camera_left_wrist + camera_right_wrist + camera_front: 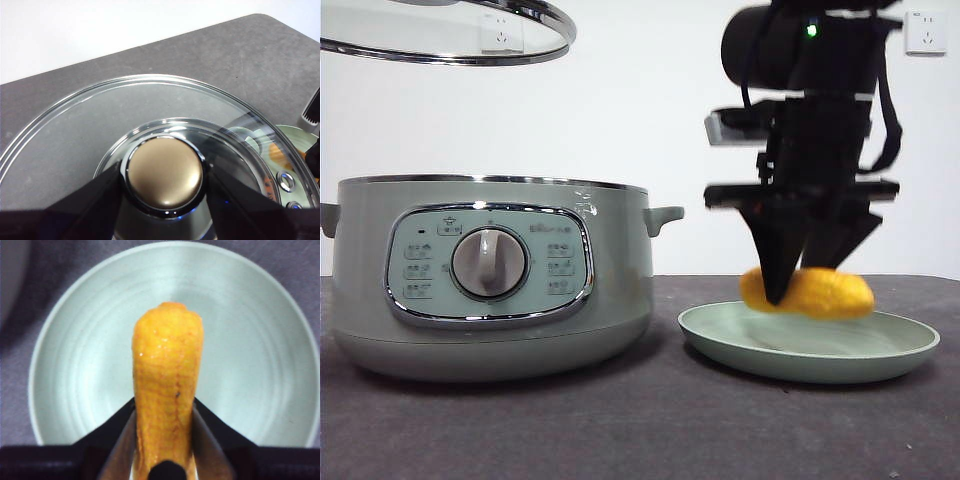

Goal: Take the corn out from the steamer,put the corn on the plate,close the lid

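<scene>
My right gripper [790, 290] is shut on the yellow-orange corn [810, 292] and holds it lying level just above the pale green plate [895, 350]. In the right wrist view the corn [167, 390] sits between the jaws over the middle of the plate [250, 340]. My left gripper [165, 185] is shut on the knob [165, 172] of the glass lid [75, 135]. It holds the lid [450, 35] high above the sage-green steamer [490, 275], which stands open at the left.
The steamer and plate stand side by side on a dark grey table [640, 430]. A white wall with sockets [925, 32] is behind. The table's far edge [150, 45] shows in the left wrist view.
</scene>
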Controlling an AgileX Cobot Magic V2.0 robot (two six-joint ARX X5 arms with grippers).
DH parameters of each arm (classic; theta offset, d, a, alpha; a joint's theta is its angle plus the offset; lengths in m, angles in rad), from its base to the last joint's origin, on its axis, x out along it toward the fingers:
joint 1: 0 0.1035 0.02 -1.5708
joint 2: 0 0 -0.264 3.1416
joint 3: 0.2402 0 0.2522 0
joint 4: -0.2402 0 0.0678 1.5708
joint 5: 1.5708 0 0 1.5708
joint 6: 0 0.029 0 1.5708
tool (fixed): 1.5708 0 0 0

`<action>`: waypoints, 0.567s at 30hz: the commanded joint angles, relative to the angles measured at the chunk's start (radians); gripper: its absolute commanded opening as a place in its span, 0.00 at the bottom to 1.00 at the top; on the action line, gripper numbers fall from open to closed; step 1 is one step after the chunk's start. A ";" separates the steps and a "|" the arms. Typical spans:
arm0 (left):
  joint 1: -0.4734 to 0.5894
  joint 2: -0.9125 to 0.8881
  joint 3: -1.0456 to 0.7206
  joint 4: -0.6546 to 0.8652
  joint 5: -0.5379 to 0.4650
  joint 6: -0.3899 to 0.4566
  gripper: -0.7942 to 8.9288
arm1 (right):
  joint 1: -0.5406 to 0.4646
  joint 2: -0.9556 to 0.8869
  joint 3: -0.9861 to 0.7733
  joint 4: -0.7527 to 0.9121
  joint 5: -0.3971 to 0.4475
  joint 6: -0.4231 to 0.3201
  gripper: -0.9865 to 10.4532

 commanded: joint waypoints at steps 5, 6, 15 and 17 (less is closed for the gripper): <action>-0.002 -0.012 0.016 0.050 0.001 -0.007 0.07 | -0.025 0.010 -0.058 0.064 -0.005 0.010 0.09; -0.002 -0.012 0.016 0.050 0.001 -0.007 0.07 | -0.030 0.010 -0.058 0.062 -0.005 0.010 0.09; -0.002 -0.012 0.016 0.050 0.002 -0.017 0.07 | -0.082 0.010 -0.058 0.056 -0.135 0.006 0.24; -0.002 -0.012 0.016 0.050 0.004 -0.026 0.07 | -0.083 0.010 -0.058 0.055 -0.134 0.006 0.33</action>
